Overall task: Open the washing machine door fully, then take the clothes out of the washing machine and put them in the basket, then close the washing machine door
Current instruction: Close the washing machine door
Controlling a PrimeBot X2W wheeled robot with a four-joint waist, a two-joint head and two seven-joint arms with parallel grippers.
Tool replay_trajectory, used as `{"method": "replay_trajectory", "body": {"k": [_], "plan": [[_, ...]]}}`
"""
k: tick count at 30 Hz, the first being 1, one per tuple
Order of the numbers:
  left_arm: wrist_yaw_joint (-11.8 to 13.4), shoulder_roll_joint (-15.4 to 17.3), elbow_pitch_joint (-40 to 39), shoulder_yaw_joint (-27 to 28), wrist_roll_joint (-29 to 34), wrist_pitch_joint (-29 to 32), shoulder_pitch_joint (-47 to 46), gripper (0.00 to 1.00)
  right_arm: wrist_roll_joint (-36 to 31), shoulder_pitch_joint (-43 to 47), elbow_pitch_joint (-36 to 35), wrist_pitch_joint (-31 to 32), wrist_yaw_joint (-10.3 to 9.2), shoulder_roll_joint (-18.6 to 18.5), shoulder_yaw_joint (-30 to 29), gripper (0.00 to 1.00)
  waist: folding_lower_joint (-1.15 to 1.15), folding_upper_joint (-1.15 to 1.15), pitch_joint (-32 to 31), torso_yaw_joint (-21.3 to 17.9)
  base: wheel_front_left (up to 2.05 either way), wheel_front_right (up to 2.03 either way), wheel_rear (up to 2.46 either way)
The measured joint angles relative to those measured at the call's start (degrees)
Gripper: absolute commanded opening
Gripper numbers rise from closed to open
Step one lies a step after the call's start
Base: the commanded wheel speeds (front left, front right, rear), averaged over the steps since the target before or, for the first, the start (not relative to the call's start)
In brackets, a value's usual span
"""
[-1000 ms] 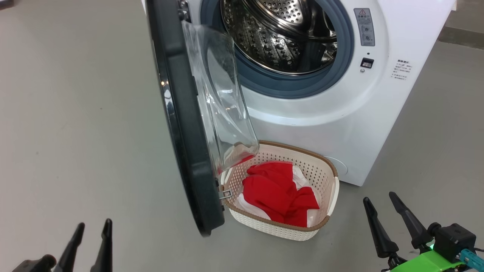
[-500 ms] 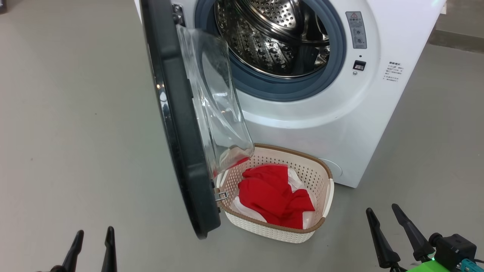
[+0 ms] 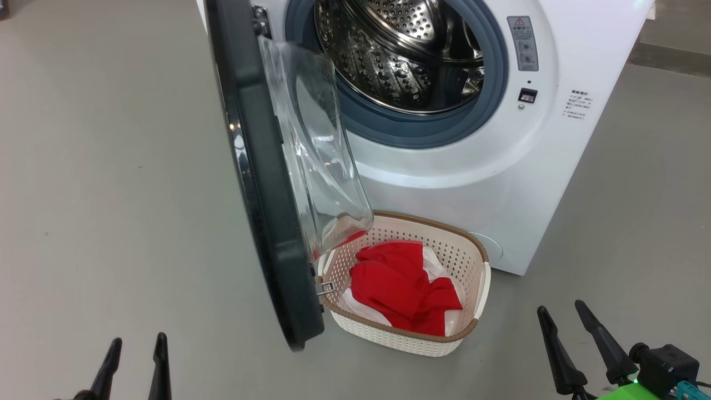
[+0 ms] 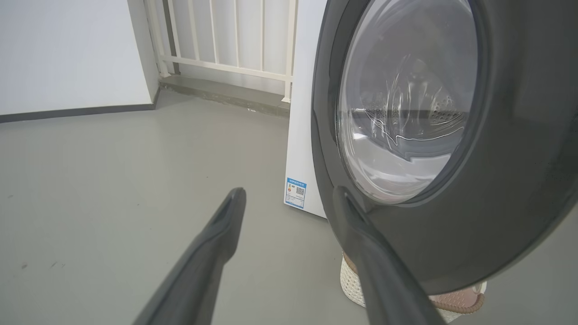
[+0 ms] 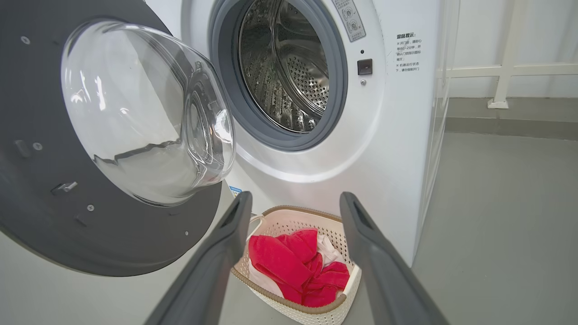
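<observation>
The washing machine stands ahead with its door swung wide open, black rim edge-on, glass bowl bulging over the basket. The steel drum looks bare inside. The red and white clothes lie in the cream basket on the floor below the opening. My left gripper is open at the lower left, well short of the door; in its wrist view the door fills the right. My right gripper is open at the lower right, right of the basket, nothing held.
Grey floor spreads to the left and front. A white wall and a white railing stand behind the machine. The open door hangs partly over the basket's left end.
Since a second ago the camera shifted, so the whole scene sits slightly lower-left. Both grippers have dropped a little lower in view. Since half a second ago nothing has moved.
</observation>
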Motion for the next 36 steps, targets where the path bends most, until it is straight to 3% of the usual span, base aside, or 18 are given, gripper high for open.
{"method": "replay_trajectory", "body": {"k": [11, 12, 14, 15, 21, 29, 36], "plan": [[0.0, -0.1, -0.3, 0.1, -0.1, 0.0, 0.0, 1.0, 0.0, 0.0, 0.0, 0.0, 0.0, 0.1, 0.0, 1.0, 0.0, 0.0, 0.2, 0.2, 0.0, 0.0, 0.0], [0.0, -0.1, -0.4, 0.1, -0.5, 0.0, -0.1, 0.93, 0.0, 0.0, 0.0, 0.0, 0.0, 0.1, 0.0, 1.0, 0.0, 0.0, 0.3, 0.3, 0.0, 0.0, 0.0], [0.0, -0.2, -0.8, 0.1, -2.3, 0.0, -0.3, 0.18, 0.0, 0.0, 0.0, 0.0, 0.0, 0.1, 0.0, 1.0, 0.0, 0.0, 0.4, 0.3, 0.0, 0.0, 0.0], [0.0, -0.2, -1.0, 0.0, -3.1, 0.0, -0.3, 0.01, 0.0, 0.0, 0.0, 0.0, 0.0, 0.1, 0.0, 1.0, 0.0, 0.0, 0.4, 0.2, 0.0, 0.0, 0.0], [0.0, 1.3, -1.9, -3.3, -12.2, 0.0, -2.1, 0.0, 0.0, -0.3, 0.1, 0.0, 0.0, 0.2, 0.1, 1.0, 0.0, 0.0, 0.8, 0.0, 0.0, 0.0, 0.0], [0.0, 8.2, -4.1, -14.5, -27.6, 0.0, -4.3, 0.0, 0.0, -0.4, 0.3, 0.0, 0.0, 0.5, 0.3, 1.0, 0.0, 0.0, 1.4, -1.2, 0.0, 0.0, 0.0], [0.0, 12.7, -5.5, -22.3, -32.0, 0.0, -5.9, 0.0, 0.0, -1.5, 0.2, 0.0, 0.0, 0.9, 0.4, 1.0, 0.0, 0.0, 2.6, -2.8, 0.0, 0.0, 0.0]]}}
